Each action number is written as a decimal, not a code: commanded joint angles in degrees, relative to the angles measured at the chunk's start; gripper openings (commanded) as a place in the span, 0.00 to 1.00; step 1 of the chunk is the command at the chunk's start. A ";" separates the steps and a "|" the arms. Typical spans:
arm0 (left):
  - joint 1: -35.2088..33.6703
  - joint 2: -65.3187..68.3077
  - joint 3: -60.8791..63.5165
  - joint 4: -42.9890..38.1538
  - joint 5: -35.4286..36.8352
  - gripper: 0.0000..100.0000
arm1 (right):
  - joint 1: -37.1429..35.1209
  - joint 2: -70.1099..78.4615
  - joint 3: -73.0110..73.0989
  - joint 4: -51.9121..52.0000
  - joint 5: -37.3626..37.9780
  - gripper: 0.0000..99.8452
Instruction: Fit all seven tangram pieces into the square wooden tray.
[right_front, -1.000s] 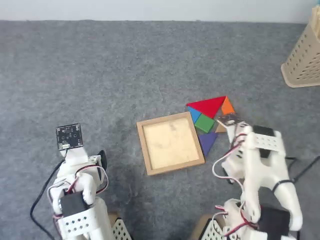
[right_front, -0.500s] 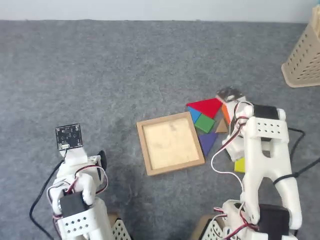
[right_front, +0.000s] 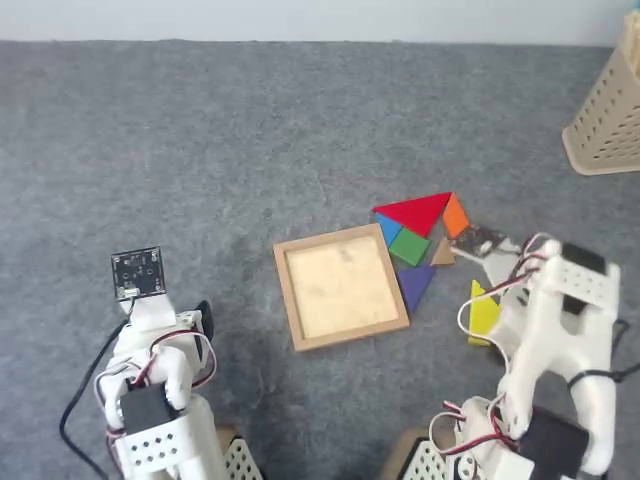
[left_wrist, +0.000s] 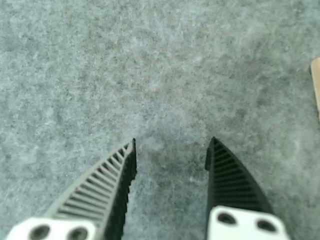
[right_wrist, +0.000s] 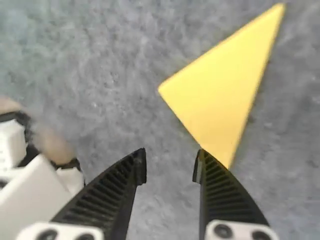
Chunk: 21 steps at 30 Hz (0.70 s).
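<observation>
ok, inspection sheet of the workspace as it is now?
surface: grey carpet, flat.
job's things: wooden tray empty. The red triangle, orange piece, blue piece, green square, purple triangle and tan triangle are clustered against the tray's side nearest the right arm. The yellow triangle lies apart, closer to that arm.
clutter: nothing seen.
hands: left hand open over bare carpet; right hand open at a corner of the yellow triangle, not gripping it.
cables: wire loop on the right arm hangs beside the yellow triangle.
surroundings: perforated basket at the far right; pale wall behind.
</observation>
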 joint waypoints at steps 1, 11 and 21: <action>0.09 -0.88 -0.75 0.26 -0.26 0.22 | -0.75 -2.51 5.71 -8.84 -5.10 0.17; 0.09 -0.88 -0.75 0.26 -0.26 0.22 | -15.78 -0.13 6.24 -13.41 -20.13 0.17; 0.09 -0.88 -0.75 0.26 -0.26 0.22 | -21.76 19.65 -12.22 -14.11 -40.97 0.16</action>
